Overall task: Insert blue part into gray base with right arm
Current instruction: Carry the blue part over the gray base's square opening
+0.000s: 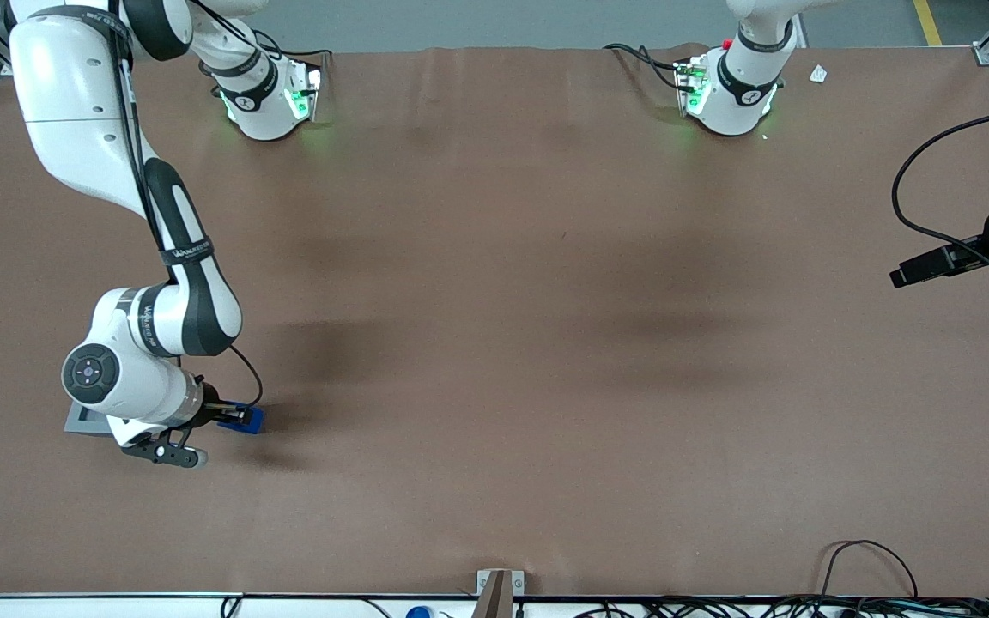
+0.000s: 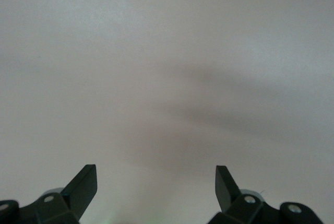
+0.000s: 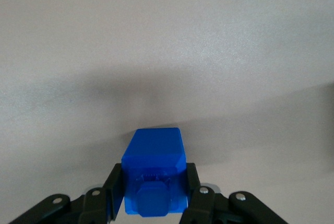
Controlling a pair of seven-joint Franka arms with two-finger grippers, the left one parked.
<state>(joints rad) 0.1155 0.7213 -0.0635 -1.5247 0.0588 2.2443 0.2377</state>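
Note:
The blue part [image 3: 154,169] sits between the two black fingers of my right gripper [image 3: 152,182], which press on both its sides; its raised knob faces the wrist camera. In the front view the gripper [image 1: 237,418] holds the blue part [image 1: 252,420] low over the brown table at the working arm's end. The gray base [image 1: 82,421] shows only as a light gray edge under the right arm's wrist [image 1: 130,378], beside the gripper; most of it is hidden by the arm.
The brown table [image 1: 494,343] stretches toward the parked arm's end. The parked arm's black gripper with its cable [image 1: 941,262] sticks in at that end. A small bracket [image 1: 499,588] and cables lie at the table edge nearest the front camera.

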